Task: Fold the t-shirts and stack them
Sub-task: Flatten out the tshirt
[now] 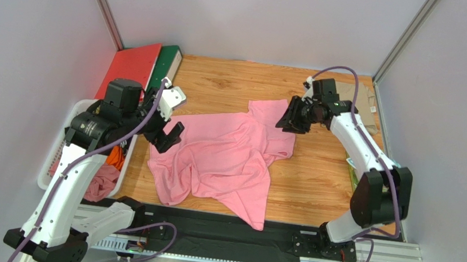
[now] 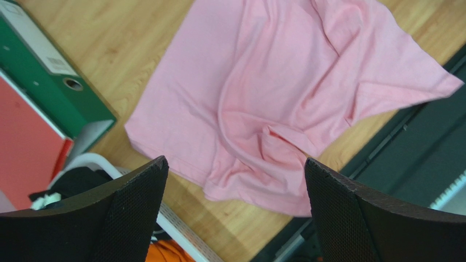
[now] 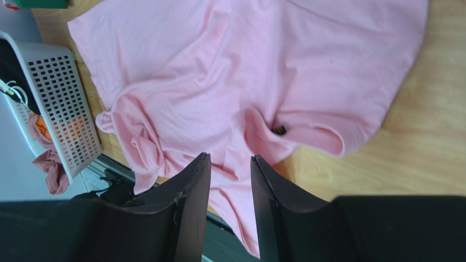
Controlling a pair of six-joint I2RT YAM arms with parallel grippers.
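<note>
One light pink t-shirt (image 1: 226, 159) lies crumpled and unfolded on the wooden table, a corner hanging over the black strip at the near edge. In the right wrist view its small dark neck label (image 3: 279, 130) shows beside a rolled fold. My left gripper (image 1: 167, 134) hovers above the shirt's left edge, jaws wide open and empty (image 2: 235, 164), the pink cloth (image 2: 273, 82) well below them. My right gripper (image 1: 289, 117) hangs over the shirt's far right corner. Its jaws stand a little apart (image 3: 229, 157) with nothing between them, above the shirt (image 3: 219, 71).
A white slotted basket (image 1: 58, 145) holding orange and dusty-pink clothes stands at the left edge. A red binder (image 1: 133, 68) and a green binder (image 1: 166, 62) lie at the back left. A black strip (image 1: 225, 231) runs along the near edge. Grey walls enclose the table.
</note>
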